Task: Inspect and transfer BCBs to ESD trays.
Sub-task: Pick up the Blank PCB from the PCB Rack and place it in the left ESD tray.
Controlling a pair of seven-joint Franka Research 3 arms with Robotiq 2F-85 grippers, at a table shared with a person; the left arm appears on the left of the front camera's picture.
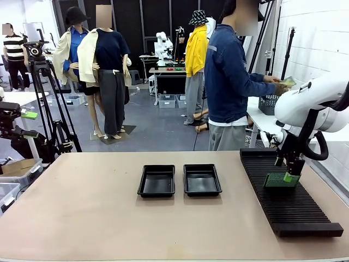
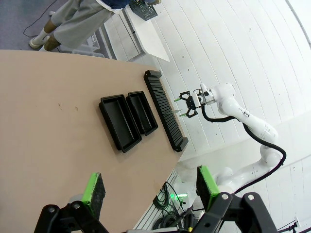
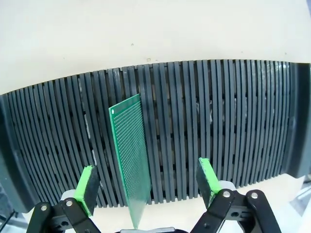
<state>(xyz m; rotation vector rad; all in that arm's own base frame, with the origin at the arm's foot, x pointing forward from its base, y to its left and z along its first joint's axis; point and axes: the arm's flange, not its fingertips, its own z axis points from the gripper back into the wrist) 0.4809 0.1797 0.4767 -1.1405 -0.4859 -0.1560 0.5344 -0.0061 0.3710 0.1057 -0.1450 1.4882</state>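
One green BCB stands on edge in a slot of the long black ribbed rack. My right gripper hangs open over it, with the board between the green pads and nearer the left one, touching neither. In the front view this BCB and right gripper are at the table's right. Two black ESD trays lie side by side at mid-table with nothing in them. My left gripper is open, holds nothing, and sits high above the table.
The rack runs along the right edge of the tan table. A person stands at the far side, turned toward a side bench with a dark mesh basket, holding something greenish.
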